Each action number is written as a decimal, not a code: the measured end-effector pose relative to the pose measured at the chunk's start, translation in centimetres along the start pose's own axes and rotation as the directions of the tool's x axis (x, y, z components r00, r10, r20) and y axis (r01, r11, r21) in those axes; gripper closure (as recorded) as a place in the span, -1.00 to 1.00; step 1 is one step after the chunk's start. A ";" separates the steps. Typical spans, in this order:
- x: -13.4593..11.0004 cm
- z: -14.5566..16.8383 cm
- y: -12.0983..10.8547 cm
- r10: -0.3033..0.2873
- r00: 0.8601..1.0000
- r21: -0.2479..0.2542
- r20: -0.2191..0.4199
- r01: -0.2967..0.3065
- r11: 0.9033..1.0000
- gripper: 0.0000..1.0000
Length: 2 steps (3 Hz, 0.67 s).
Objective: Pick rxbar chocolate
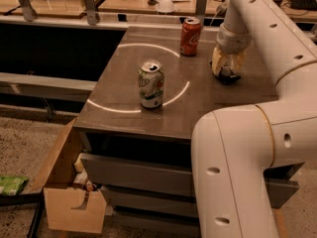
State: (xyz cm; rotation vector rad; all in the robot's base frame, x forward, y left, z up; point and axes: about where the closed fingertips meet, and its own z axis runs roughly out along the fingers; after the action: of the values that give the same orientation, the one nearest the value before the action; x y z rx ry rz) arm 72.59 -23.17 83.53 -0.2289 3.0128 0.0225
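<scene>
the white robot arm (247, 148) fills the right side of the camera view, its thick near link rising from the bottom edge and a slimmer link reaching back over the far right part of the desk (119, 73). the desk has a dark, glossy brown top with a thin bright ring of light (114, 108) across it, and grey drawer fronts (133, 175) below its near edge. on the floor at the desk's near left corner stands an open cardboard box (74, 209). a green-and-white can (151, 85) stands upright near the middle of the desk, its top opened, on the ring's near arc. a red can (190, 36) stands upright farther back, well apart from the first. right of the red can, the gripper (227, 68) points down at the desk top, set low over the rxbar chocolate (229, 76), of which only a small dark patch shows beneath it, lying on the desk. whether the gripper has closed on the bar cannot be told. a green packet (11, 184) lies on the speckled floor at far left.
</scene>
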 end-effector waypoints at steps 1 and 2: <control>0.0 0.0 0.0 0.000 1.000 0.000 0.000 0.000 1.000 1.00; -0.4 -2.5 -0.1 0.020 0.996 -0.052 0.086 -0.015 0.999 1.00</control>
State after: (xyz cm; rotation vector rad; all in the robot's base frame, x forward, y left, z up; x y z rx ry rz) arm 72.69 -23.30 86.06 -0.2007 2.9303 0.1089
